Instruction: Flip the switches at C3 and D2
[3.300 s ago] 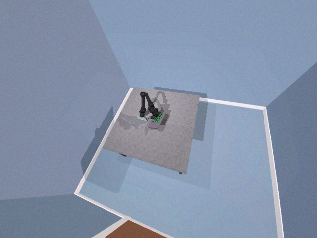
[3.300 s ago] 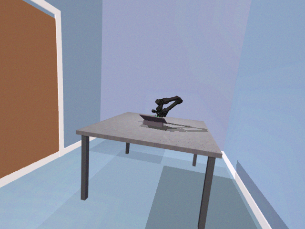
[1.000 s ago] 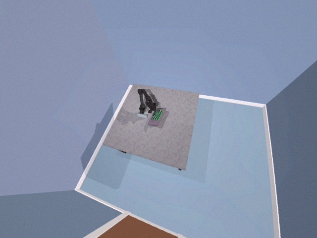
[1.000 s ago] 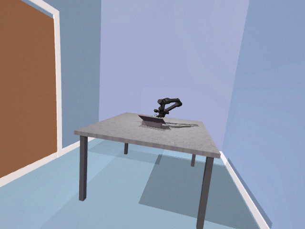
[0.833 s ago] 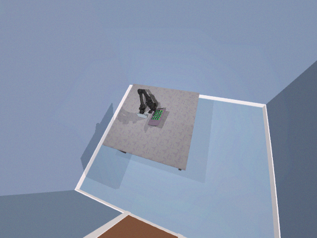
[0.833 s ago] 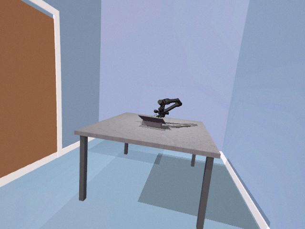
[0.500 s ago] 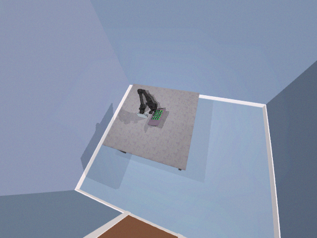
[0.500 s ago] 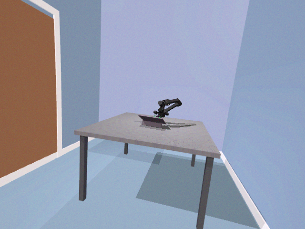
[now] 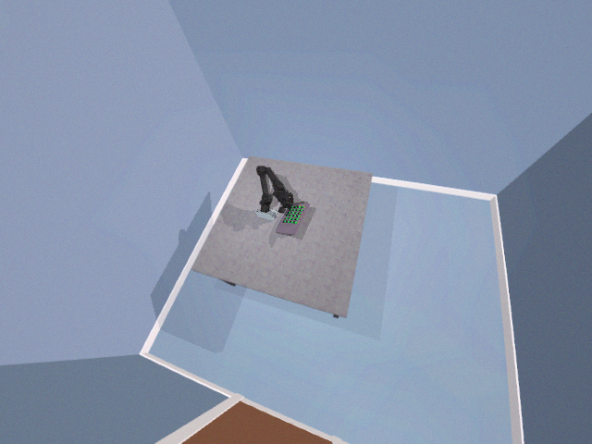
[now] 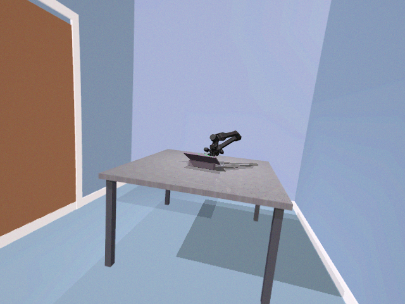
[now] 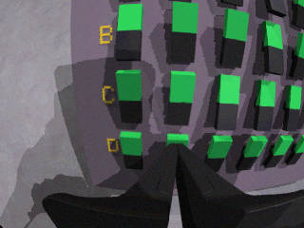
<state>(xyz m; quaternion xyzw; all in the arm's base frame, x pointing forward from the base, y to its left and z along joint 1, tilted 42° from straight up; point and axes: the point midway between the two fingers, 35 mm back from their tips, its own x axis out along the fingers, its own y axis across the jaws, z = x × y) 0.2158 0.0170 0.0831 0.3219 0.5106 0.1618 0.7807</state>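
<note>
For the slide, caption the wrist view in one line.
Shut gripper poised at row D, its tip over the column-2 switch on the lettered panel.

Blue walls [image 10: 222, 65], pale blue floor [image 10: 163, 278], white skirting [image 10: 322, 248]. Grey tabletop [image 10: 157, 175] on dark legs [image 10: 110, 222]. Brown panel [image 10: 32, 114] at left.

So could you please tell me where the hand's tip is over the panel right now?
In the wrist view the shut hand points at the near end of switch D2, in the bottom row between D1 and D3.
</note>
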